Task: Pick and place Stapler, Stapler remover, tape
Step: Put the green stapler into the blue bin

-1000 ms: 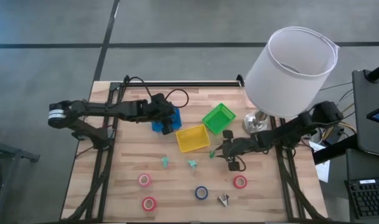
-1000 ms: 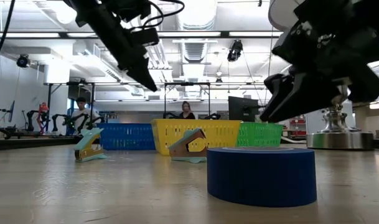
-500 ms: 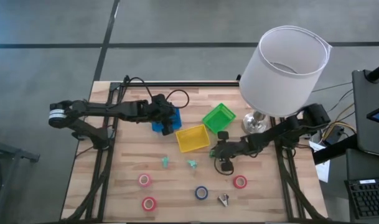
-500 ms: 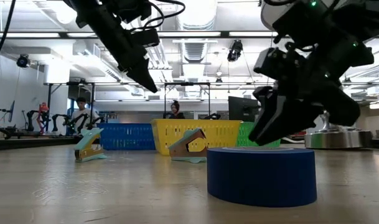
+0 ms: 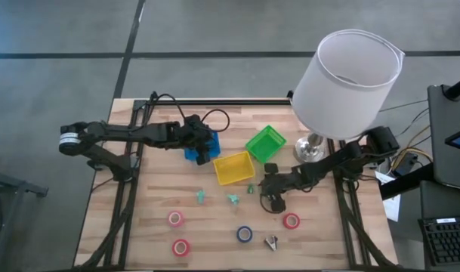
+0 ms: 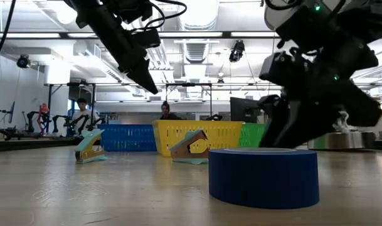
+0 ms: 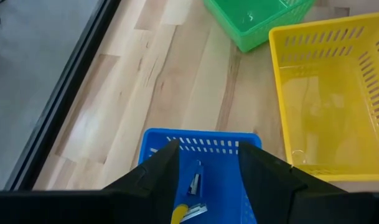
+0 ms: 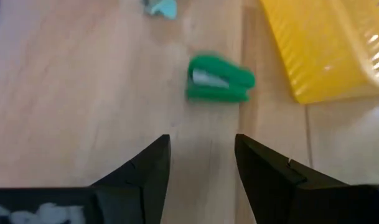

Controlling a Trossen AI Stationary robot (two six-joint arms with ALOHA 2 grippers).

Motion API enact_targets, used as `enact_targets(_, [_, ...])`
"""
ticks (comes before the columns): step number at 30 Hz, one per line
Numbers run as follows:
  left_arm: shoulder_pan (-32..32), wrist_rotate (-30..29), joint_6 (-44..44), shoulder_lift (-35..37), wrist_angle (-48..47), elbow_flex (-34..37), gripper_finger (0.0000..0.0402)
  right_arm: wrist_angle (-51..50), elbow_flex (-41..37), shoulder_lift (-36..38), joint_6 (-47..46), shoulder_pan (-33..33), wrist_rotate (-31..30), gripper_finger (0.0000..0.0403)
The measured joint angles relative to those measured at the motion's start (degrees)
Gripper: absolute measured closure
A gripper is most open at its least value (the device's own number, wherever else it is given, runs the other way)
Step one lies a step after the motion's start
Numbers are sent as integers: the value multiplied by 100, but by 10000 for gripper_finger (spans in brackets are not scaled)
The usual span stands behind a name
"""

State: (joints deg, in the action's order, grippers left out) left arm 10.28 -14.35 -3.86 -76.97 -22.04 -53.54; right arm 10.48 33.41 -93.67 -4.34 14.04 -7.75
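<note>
Stapler [image 8: 219, 79], small and green, lies on the wooden table [image 5: 162, 196] just ahead of the right gripper [image 8: 201, 163], close beside a corner of the yellow bin [image 8: 329, 53]. In the right wrist view its long axis runs across the line of approach, so the 2 fingers, standing apart with nothing between them, would have to straddle its length if the gripper moved straight forward. From above, the right gripper [image 5: 273, 198] sits just to the right of the stapler [image 5: 251, 188] and is by far the nearer arm.

The left gripper [image 7: 205, 171] hangs over the blue bin [image 7: 198, 146] at the back left of the table, its fingers moderately apart and empty; a few small items already lie inside that bin.

Other things on the table: 2 pale teal staple removers [image 5: 202, 196] left of the stapler, 3 pink-red tape rolls [image 5: 175, 218], 1 blue tape roll [image 5: 245, 233], a small grey item [image 5: 271, 242] near the front edge, and a green bin [image 5: 265, 143] behind the yellow one. A lamp [image 5: 350, 79] with a white shade stands at the right rear, over the right arm. Only the yellow bin's wall crowds the stapler; the approach from the right looks open.
</note>
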Motion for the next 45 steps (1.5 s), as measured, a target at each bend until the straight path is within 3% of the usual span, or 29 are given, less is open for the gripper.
enact_targets(6, [0,4,0,0,2,0,234,84,38,-10,57,-4,-264,222])
enact_targets(11, [0,62,128,0,4,0,234,591,113,-19,-476,1,-275,222])
enact_targets(17, [-13,715,320,0,62,0,234,936,107,-21,-136,35,-278,224])
enact_targets(24, [-376,1297,744,-12,752,121,234,1150,105,-21,-232,31,-295,225])
enact_targets(35, [-1643,1298,1001,-122,2979,884,234,1121,90,-21,-623,31,-450,225])
enact_targets(45, [-1976,1021,1010,-315,3106,909,234,1078,77,-21,-1198,35,-428,196])
